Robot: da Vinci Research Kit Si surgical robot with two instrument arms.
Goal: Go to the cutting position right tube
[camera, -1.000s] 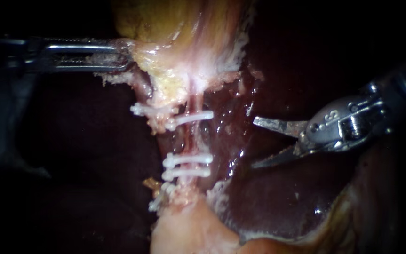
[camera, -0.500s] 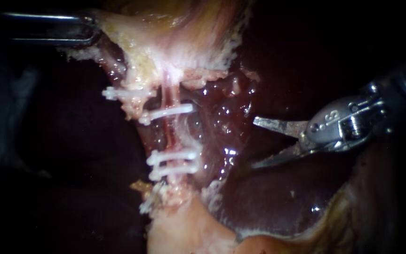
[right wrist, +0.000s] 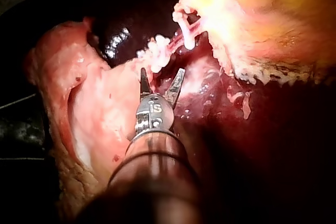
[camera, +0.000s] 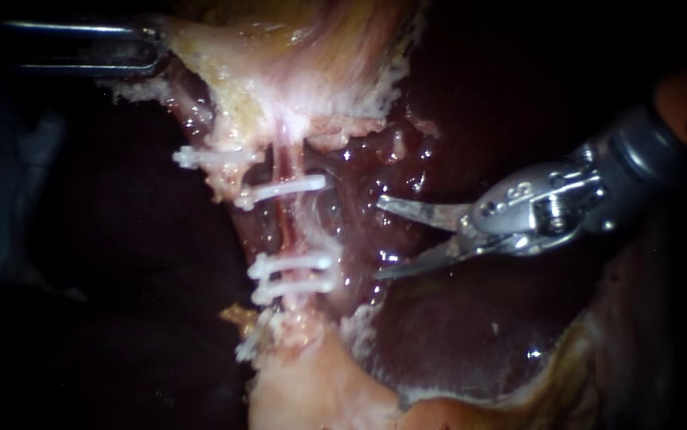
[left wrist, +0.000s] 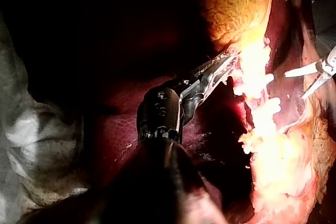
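A thin pink tube (camera: 286,227) runs down from the pale gallbladder (camera: 279,64). White clips cross it: one upper clip (camera: 283,190) and a lower pair (camera: 295,264). My right instrument (camera: 379,237) comes in from the right, its two blades open, tips a short way right of the tube at the height of the bare stretch between the clips. In the right wrist view the open blades (right wrist: 160,80) stand just short of the clips (right wrist: 157,48). My left instrument (camera: 146,49) is shut on the gallbladder's edge at upper left, holding it taut (left wrist: 220,69).
Another white clip (camera: 200,158) sits on tissue left of the tube, and one more (camera: 251,341) lies lower down. Dark red liver (camera: 454,334) lies under and right of the blades. Pale tissue (camera: 311,390) rises below the clips.
The left instrument first pulled the gallbladder up and left, shifting tube and clips leftward. Since then the right instrument has advanced left toward the tube, blades still open.
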